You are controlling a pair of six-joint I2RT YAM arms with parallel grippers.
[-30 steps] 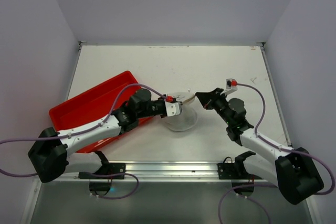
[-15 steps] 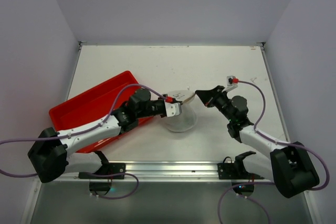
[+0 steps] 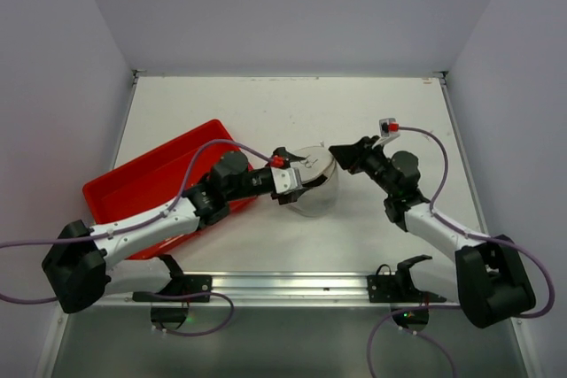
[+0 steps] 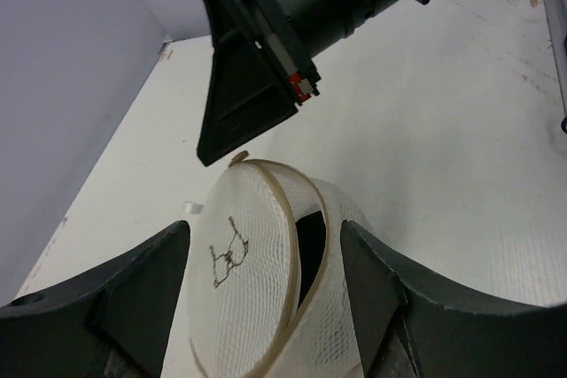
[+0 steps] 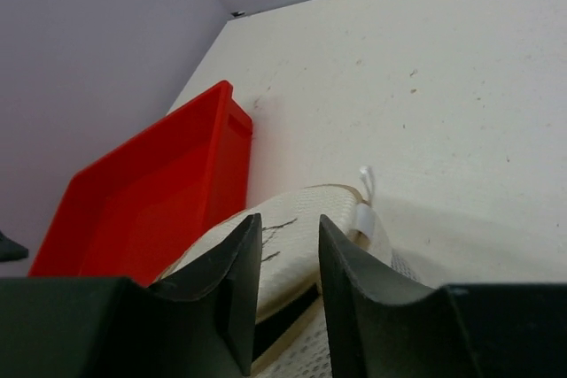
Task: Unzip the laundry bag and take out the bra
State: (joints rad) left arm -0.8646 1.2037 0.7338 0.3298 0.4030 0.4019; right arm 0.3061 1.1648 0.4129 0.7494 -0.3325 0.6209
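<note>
The laundry bag (image 3: 315,188), a white mesh drum, stands tilted at the table's middle. Its round lid (image 4: 244,263) gapes along the zipper rim, and black fabric, the bra (image 4: 310,247), shows in the slit. My left gripper (image 3: 299,174) is open, with its fingers (image 4: 133,294) wide apart on either side of the bag (image 4: 345,334). My right gripper (image 3: 335,155) hovers at the lid's far upper edge with its jaws a little apart and nothing between them. Through that gap (image 5: 288,236) I see the lid (image 5: 301,219) and the black slit (image 5: 283,323); a white zipper tab (image 5: 365,185) is beyond the right finger.
A red plastic tray (image 3: 146,185) lies left of the bag under my left forearm, and it also fills the left of the right wrist view (image 5: 151,201). Grey walls close the table on three sides. A metal rail (image 3: 283,285) runs along the near edge.
My left gripper has opened wide and now straddles the bag. The right gripper has opened slightly at the lid's edge. The bag has tipped up and its lid gapes.
</note>
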